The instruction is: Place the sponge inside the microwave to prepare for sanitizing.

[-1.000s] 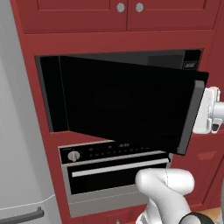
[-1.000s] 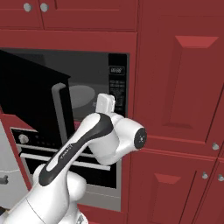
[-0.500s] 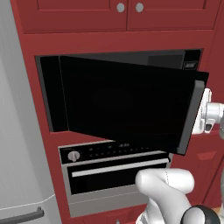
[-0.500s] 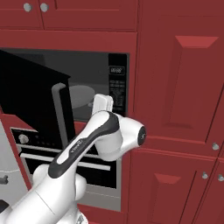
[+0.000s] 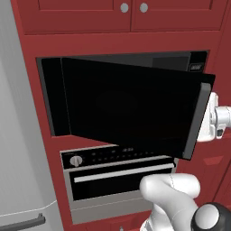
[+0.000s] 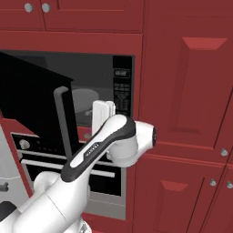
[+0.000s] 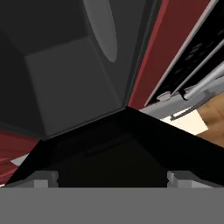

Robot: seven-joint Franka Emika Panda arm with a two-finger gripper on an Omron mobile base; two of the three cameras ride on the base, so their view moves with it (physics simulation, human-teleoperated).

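The microwave (image 6: 122,91) is built into the red cabinet wall, and its black door (image 5: 131,106) stands swung out to the left. Inside, the grey walls (image 7: 74,83) and round turntable plate (image 6: 84,102) show. My gripper (image 7: 113,179) is open, its two tips wide apart with nothing between them. The white hand (image 5: 211,118) hangs just past the door's free edge, in front of the opening (image 6: 102,116). The hand view looks over the dark door into the cavity. The sponge is out of view.
A black-and-silver oven (image 5: 117,173) with a knob and bar handle sits right below the microwave. A grey fridge (image 5: 18,158) stands at the left. Red cabinet doors (image 6: 191,91) fill the wall to the right. My arm's elbow (image 6: 132,141) is bent in front of the oven.
The hand has slid slightly down and left in the right base view, closer to the door's edge. The door has not moved and the jaws stay just as wide.
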